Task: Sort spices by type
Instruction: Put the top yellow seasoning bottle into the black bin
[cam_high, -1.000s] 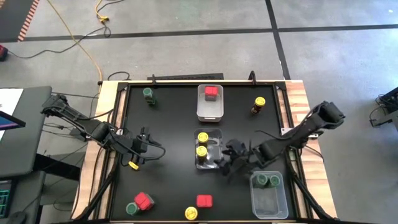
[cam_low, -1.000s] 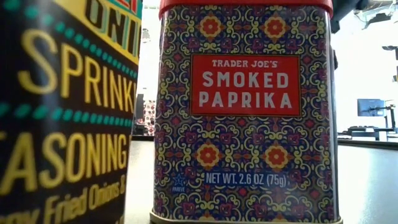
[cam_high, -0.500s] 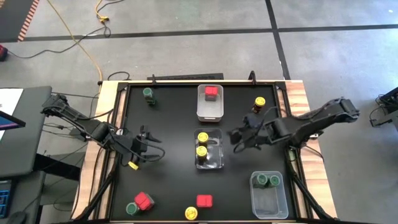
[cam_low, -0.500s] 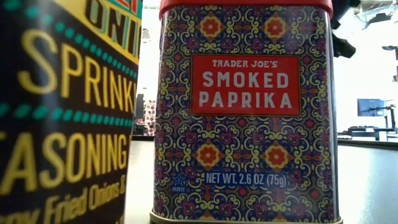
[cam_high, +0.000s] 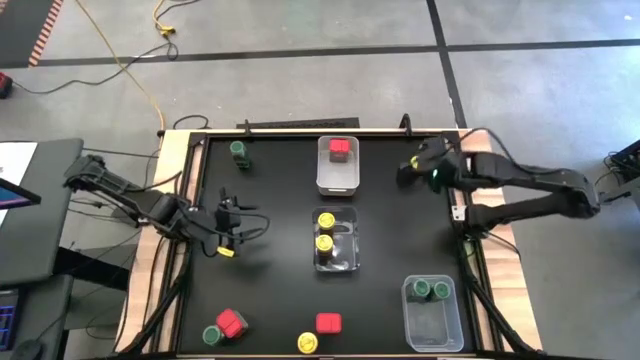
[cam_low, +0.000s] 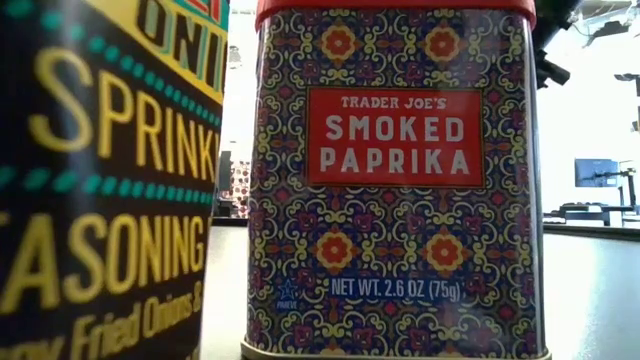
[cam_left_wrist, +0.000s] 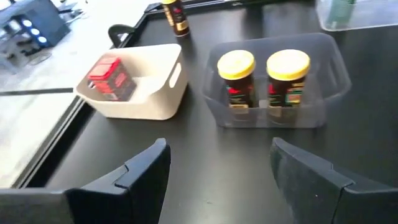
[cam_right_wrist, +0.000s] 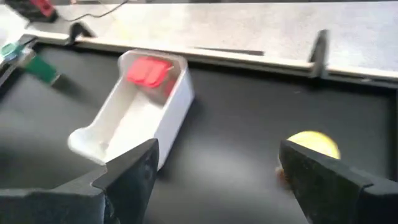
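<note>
right gripper (cam_high: 408, 172) open over round yellow-lidded jar (cam_right_wrist: 313, 147) | left gripper (cam_left_wrist: 217, 165) open, empty | risk: off-centre descent tips jar

bright even light, blurred right-wrist view

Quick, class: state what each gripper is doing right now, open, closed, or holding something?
Left gripper: open, holding nothing, at the table's left side.
Right gripper: open, empty, over the yellow-lidded jar at the far right.
</note>
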